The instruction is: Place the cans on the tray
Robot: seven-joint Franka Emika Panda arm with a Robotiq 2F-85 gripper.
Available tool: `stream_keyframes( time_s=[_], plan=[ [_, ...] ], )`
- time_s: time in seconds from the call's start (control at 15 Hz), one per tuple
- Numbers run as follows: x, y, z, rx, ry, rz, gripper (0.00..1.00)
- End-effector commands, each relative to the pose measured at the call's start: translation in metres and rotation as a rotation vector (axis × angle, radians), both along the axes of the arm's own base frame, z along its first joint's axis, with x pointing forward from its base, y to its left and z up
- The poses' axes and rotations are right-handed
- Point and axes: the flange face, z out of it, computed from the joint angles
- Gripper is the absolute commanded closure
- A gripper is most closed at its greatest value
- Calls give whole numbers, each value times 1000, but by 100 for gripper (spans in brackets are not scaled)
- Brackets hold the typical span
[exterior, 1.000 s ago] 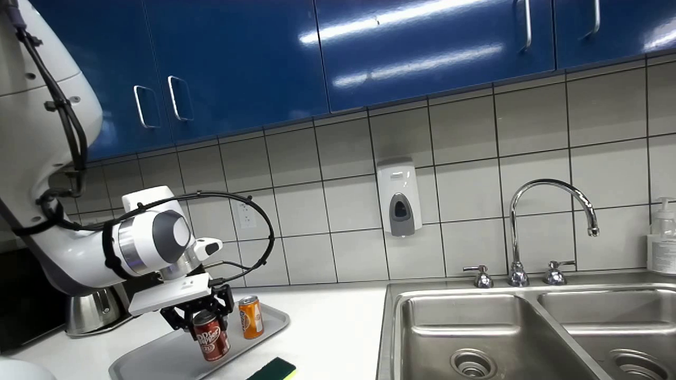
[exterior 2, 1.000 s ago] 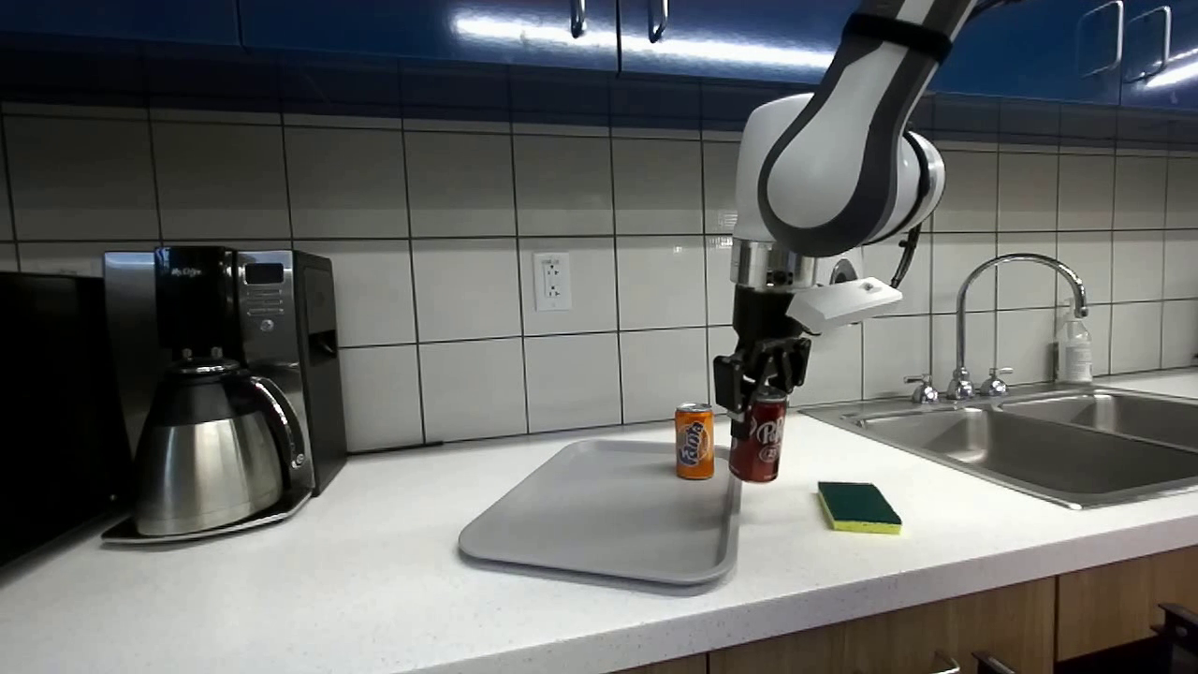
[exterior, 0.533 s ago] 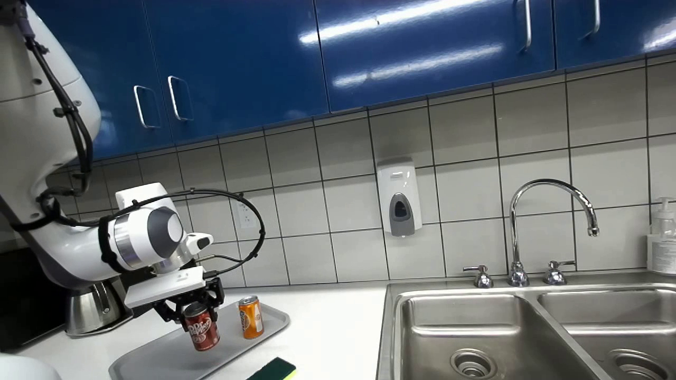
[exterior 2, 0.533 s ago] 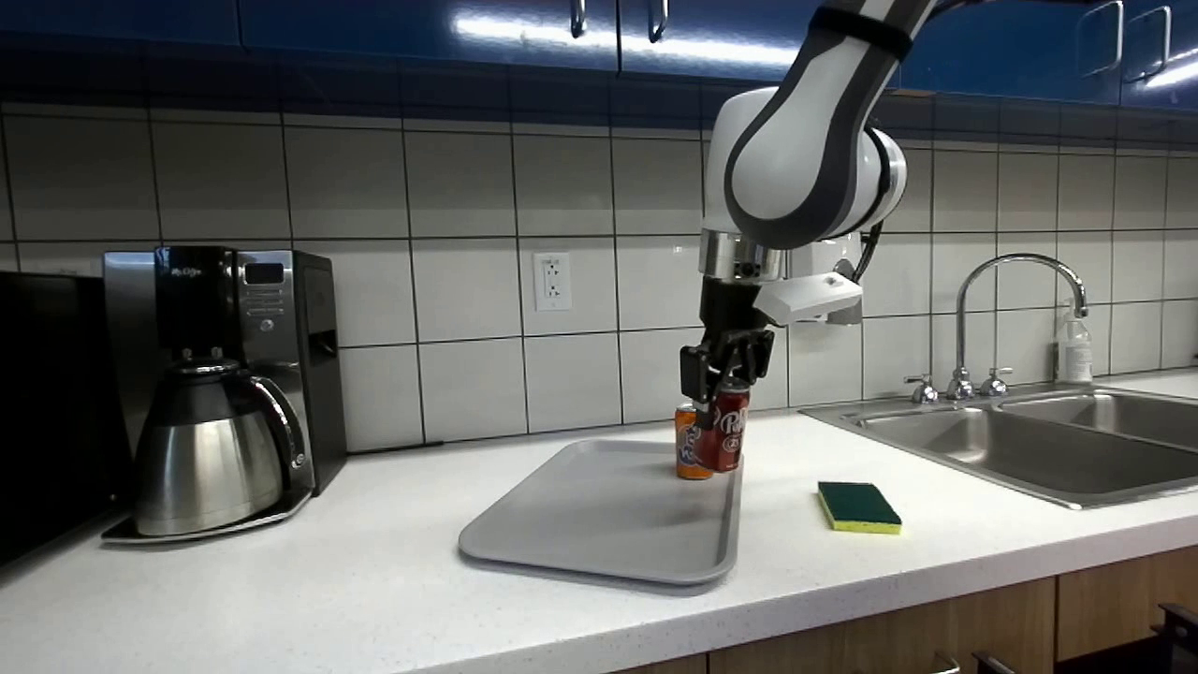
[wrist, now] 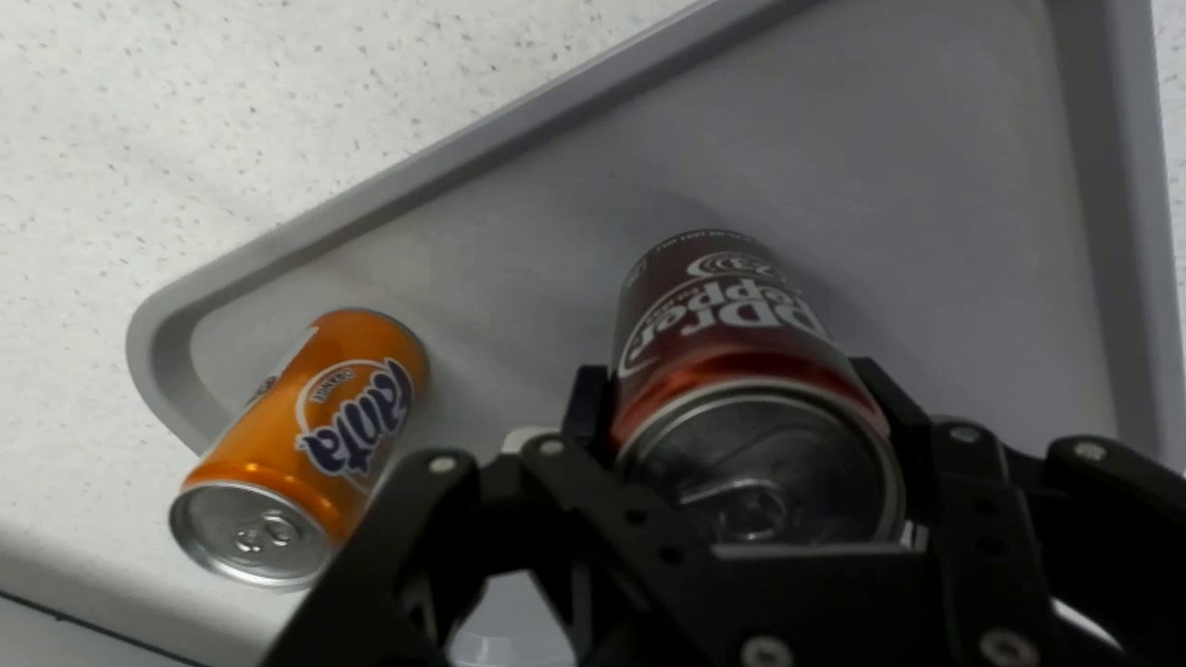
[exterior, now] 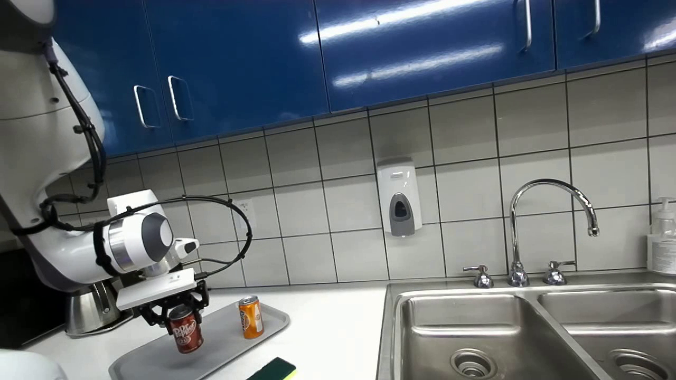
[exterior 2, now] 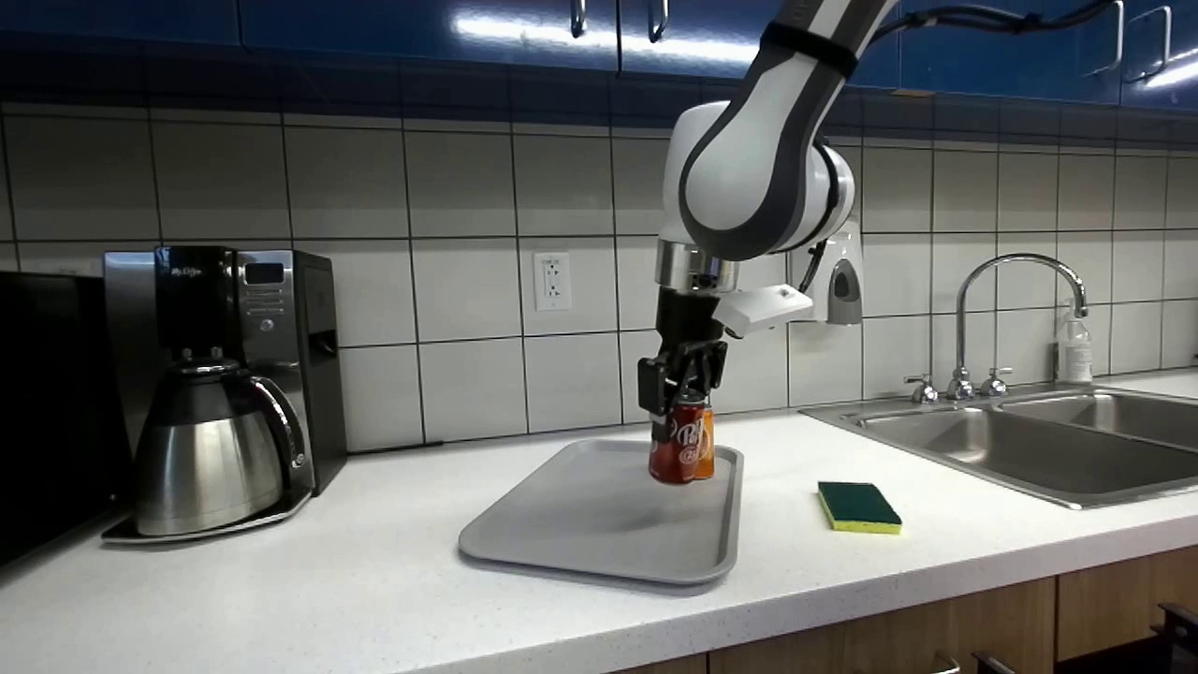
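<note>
Fanta can (wrist: 301,435) on tray (exterior 2: 590,524), Dr Pepper 23 can (wrist: 732,343) tight between jaws.

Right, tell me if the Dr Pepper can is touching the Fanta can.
Apart. The wrist view shows it plainly: a stretch of bare tray separates the Dr Pepper can from the Fanta can.

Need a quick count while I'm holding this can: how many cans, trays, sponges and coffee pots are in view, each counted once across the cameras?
Cans: 2, the orange can and the dark red can held in the gripper
Tray: 1
Sponge: 1
Coffee pot: 1
Total: 5
</note>
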Motion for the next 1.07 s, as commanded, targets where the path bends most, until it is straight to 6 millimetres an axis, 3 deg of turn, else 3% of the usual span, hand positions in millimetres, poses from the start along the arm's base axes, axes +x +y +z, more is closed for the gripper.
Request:
stream_keyframes(
  time_s=[0.0, 1.0],
  plan=[
    [12, 21, -2, 0, 6, 64, 61],
    [19, 53, -31, -33, 41, 161, 61]
  ],
)
